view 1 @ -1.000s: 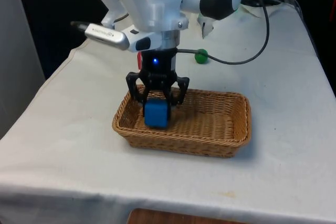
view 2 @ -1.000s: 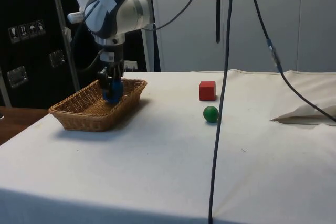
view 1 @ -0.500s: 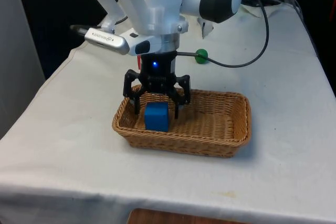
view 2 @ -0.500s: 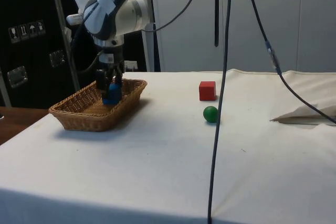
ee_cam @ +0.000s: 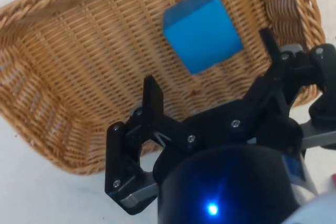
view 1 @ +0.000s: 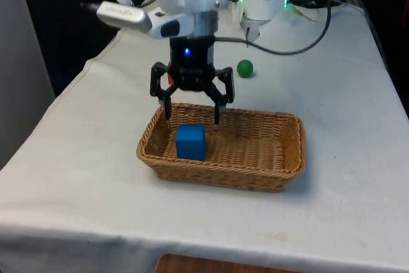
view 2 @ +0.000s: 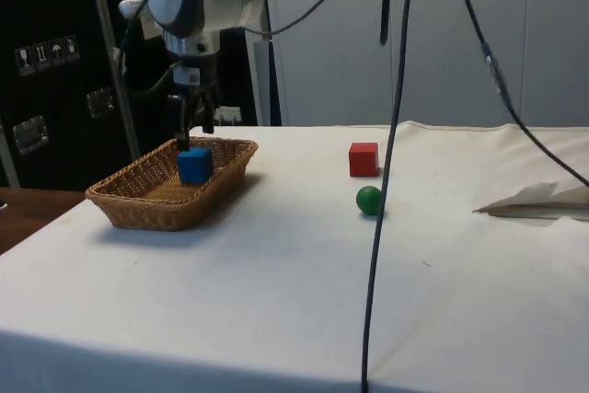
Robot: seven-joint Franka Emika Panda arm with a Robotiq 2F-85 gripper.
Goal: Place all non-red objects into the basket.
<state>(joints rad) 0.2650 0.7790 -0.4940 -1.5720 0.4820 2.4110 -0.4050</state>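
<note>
In the front view you see the hand (view 1: 192, 114) hanging at the upper middle of the frame, its two fingers spread wide with nothing between them. Just below it the blue cube (view 1: 190, 142) sits in the wicker basket (view 1: 268, 151), near the basket's end toward the front view's left, clear of both fingertips. The basket lies at the centre of the frame on the white bench (view 1: 345, 177). The green ball (view 1: 245, 68) rests on the cloth beyond the basket, in the upper middle of the frame, well apart from it. A small patch of red shows behind the hand; you cannot tell from here what it belongs to.

In the side view you find the hand (view 2: 192, 132) at the upper left of the frame, above the basket (view 2: 147, 204), which stands at the left middle. The blue cube (view 2: 194, 165) lies inside the basket, right under the fingertips and not touching them. The red cube (view 2: 363, 158) stands on the bench near the centre of the frame, and the green ball (view 2: 369, 200) lies just below it in the picture, close by but apart. Both are well away from the basket.

In the wrist view you look down past the hand (ee_cam: 210, 80) onto the basket's woven floor (ee_cam: 84, 61). The blue cube (ee_cam: 202, 29) lies there, tilted to the frame's edges and close to one basket wall, beyond the parted fingertips (ee_cam: 153, 88).
</note>
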